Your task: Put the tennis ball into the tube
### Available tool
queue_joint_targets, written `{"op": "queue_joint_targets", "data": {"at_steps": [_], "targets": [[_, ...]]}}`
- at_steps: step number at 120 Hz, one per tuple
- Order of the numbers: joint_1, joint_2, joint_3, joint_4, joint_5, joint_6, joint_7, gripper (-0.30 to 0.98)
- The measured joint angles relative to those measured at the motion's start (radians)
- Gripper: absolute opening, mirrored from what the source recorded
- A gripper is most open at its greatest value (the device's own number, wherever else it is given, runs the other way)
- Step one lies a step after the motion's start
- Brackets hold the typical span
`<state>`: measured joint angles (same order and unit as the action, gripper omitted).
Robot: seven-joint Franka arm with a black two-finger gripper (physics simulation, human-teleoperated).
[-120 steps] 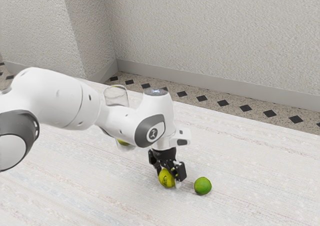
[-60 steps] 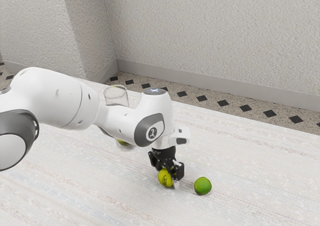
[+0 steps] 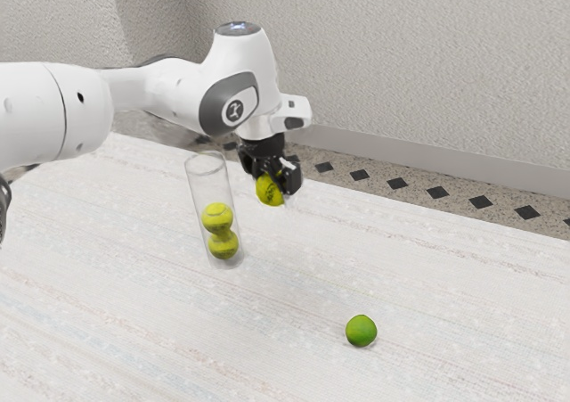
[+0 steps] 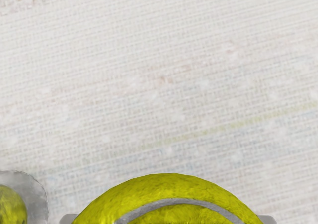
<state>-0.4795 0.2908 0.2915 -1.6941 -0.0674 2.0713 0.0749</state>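
High above the table, my gripper (image 3: 272, 188) is shut on a yellow-green tennis ball (image 3: 269, 191), one finger at each side of it. The clear tube (image 3: 207, 184) stands upright on the table, to the exterior view's left of the held ball and apart from it. Inside the tube two tennis balls (image 3: 220, 231) are stacked at the bottom, and its upper part holds none. In the wrist view the held ball (image 4: 169, 199) is large at the lower edge, with part of the tube (image 4: 38, 196) and a ball (image 4: 11, 206) inside it near the corner.
A green lime (image 3: 361, 331) lies on the pale table (image 3: 267, 348), nearer the exterior camera than the tube. Behind the table's far edge are a tiled floor (image 3: 399, 184) and a textured wall (image 3: 401, 63).
My gripper has risen well off the table with the tennis ball and moved toward the exterior view's upper left. The tube, earlier partly behind the arm, now shows along its length.
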Motion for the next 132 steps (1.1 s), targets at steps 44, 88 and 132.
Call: {"op": "queue_joint_targets", "data": {"at_steps": [44, 88, 132], "targets": [[0.166, 0.063, 0.047, 0.269, 0.054, -0.212, -0.007, 0.29], [0.218, 0.12, 0.058, 0.347, 0.049, -0.266, -0.002, 0.34], [0.202, 0.072, 0.056, 0.267, 0.006, -0.285, 0.003, 0.36]]}}
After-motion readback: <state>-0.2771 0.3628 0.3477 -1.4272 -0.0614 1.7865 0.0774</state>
